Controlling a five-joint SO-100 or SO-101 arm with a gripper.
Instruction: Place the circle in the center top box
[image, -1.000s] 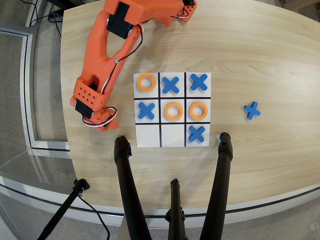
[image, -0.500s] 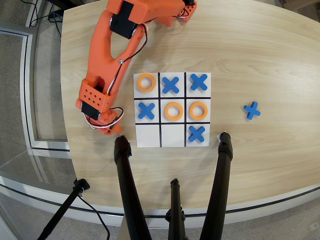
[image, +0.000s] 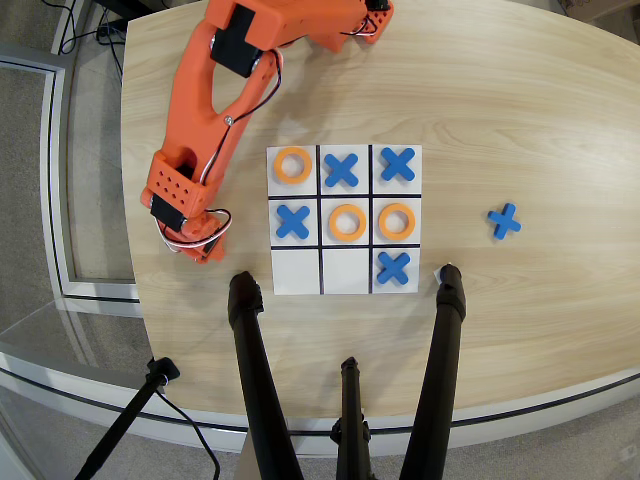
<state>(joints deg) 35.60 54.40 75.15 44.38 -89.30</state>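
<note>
Circle: cannot single it out. No loose orange ring shows on the bare table (image: 520, 110). Any ring under the gripper is hidden by the orange wrist, and the colours match too closely to separate.

Gripper (image: 203, 246): low, just left of the board (image: 298, 282), level with its middle row. Jaws point down and away from the camera, part-open and closing; I cannot tell whether they are holding anything.

Target box (image: 346, 270): middle cell of the board row nearest the bottom of the overhead view, far from the arm's base. White and empty.

Board contents, as the overhead view shows them:
- Top row: ring (image: 293, 165) left, blue cross (image: 341, 170) middle, blue cross (image: 398, 163) right.
- Middle row: blue cross (image: 292, 221) left, ring (image: 347, 222) centre, ring (image: 397, 221) right.
- Bottom row: left empty, middle empty, blue cross (image: 393, 267) right.

One spare blue cross (image: 504, 220) lies on the table, well right of the board.

Judgement on the step: if a ring is carried, the path runs rightward over the empty bottom-left cell to the target. Travel high enough to clear the pieces. Release low so the flat ring does not bounce. Centre it inside the black lines, clear of the neighbouring cross and the centre ring. The black stand legs (image: 255, 380) near the table's front edge crowd that side.
</note>
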